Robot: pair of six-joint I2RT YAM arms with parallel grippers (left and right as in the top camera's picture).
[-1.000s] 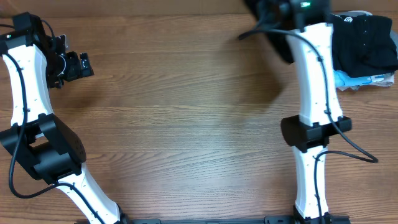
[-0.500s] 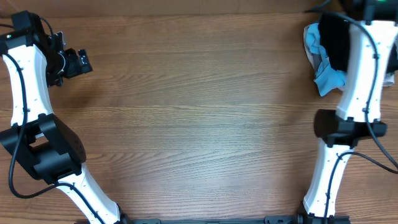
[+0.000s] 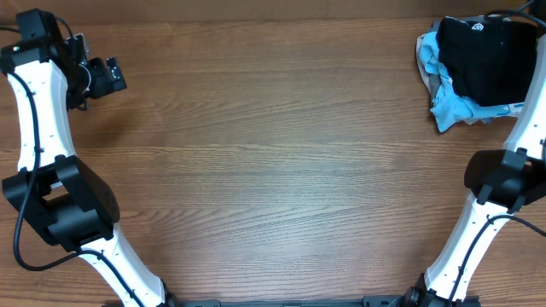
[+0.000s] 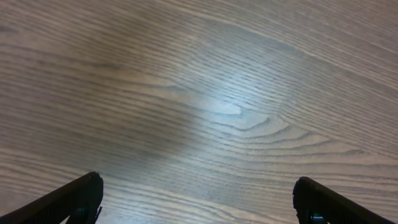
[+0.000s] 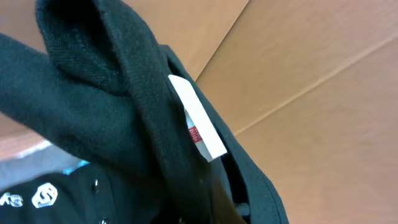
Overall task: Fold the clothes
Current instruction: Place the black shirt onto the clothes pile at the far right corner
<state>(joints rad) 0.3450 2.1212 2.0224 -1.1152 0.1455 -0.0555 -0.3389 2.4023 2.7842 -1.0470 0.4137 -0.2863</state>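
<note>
The clothes [image 3: 482,60], a black garment, lie at the table's far right corner on top of a small pile. In the right wrist view another black garment [image 5: 106,106] hangs close in front of the camera, its white neck label [image 5: 199,124] showing. The fabric runs down to where my right gripper's jaws are and hides them; the gripper is shut on it. In the overhead view both arms show, the right one leaving the frame at the right edge. My left gripper [image 3: 109,77] hovers open over bare wood at the far left [image 4: 198,182], with nothing between its fingers.
Under the black garment lie a light blue garment [image 3: 450,111] and a grey one [image 3: 437,83]. Tan board-like panels [image 5: 323,93] fill the background of the right wrist view. The wooden table [image 3: 273,153] spreads between the two arms.
My right arm has swung from right of the table's far middle out to the right edge, uncovering the pile. The left arm has barely moved and stays open.
</note>
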